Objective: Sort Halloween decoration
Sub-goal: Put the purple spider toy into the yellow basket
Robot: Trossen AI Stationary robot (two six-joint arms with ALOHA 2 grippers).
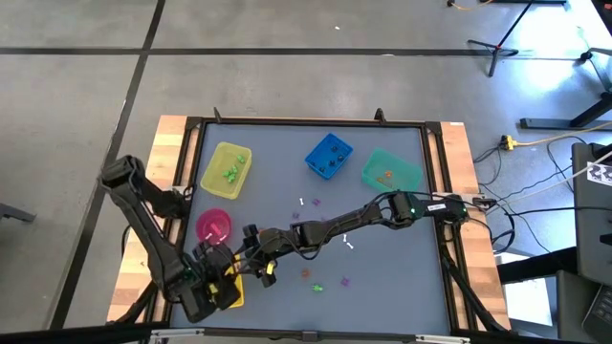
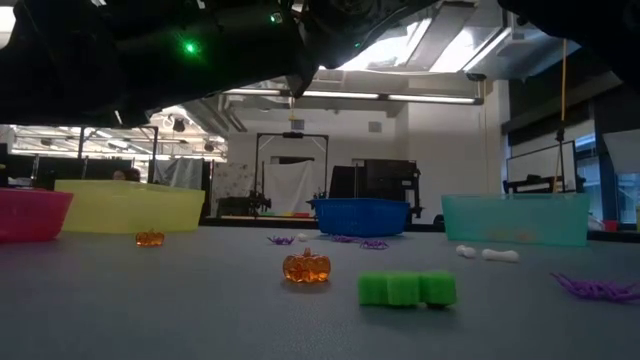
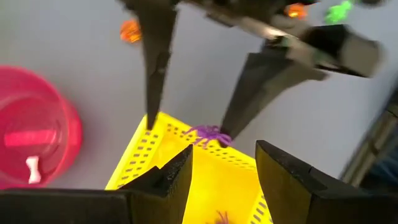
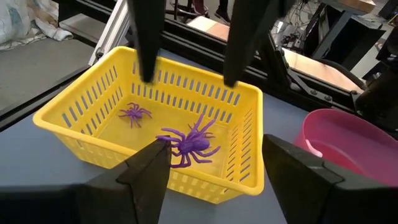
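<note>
Jaws of the right gripper (image 4: 211, 168) and left gripper (image 3: 224, 171) stand part open, a purple spider clinging to a right fingertip, over a yellow basket (image 4: 74, 112) holding another purple spider (image 4: 189, 144).

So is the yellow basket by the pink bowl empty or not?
Not empty. The yellow basket holds a small purple spider.

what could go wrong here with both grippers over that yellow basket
The open right gripper and open left gripper hover close together over the yellow basket, so the arms could collide. A purple spider clings to the right gripper's fingertip and may drop outside. Pulling back, the right arm might sweep loose trinkets like the orange pumpkin.
</note>
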